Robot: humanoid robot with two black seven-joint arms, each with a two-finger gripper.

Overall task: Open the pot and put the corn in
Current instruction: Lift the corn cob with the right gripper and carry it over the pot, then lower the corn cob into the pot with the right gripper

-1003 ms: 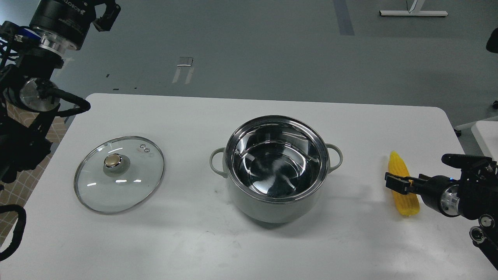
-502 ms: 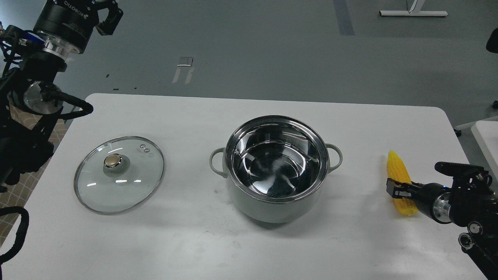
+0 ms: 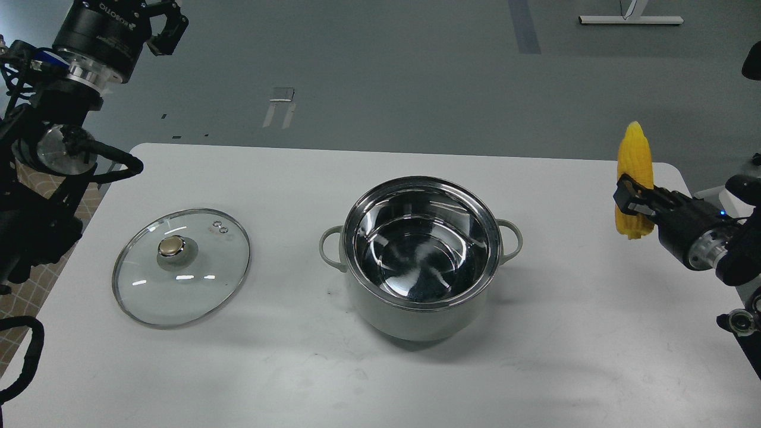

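Observation:
The pale grey-white pot (image 3: 421, 257) stands open in the middle of the white table, its shiny steel inside empty. Its glass lid (image 3: 181, 266) with a gold knob lies flat on the table to the left. My right gripper (image 3: 631, 199) is shut on the yellow corn (image 3: 634, 172) and holds it upright, tip up, in the air over the table's right edge, well right of the pot. My left gripper (image 3: 160, 24) is raised at the top left, far from the table things, with its fingers apart and empty.
The white table (image 3: 297, 368) has rounded corners; its far edge runs behind the pot. Grey floor lies beyond. My left arm's black links and cables fill the left edge. A white table's corner (image 3: 743, 199) shows at the right.
My right gripper has closed on the corn and lifted it off the table, up and slightly right. The corn now stands upright in the air. The left arm has barely moved.

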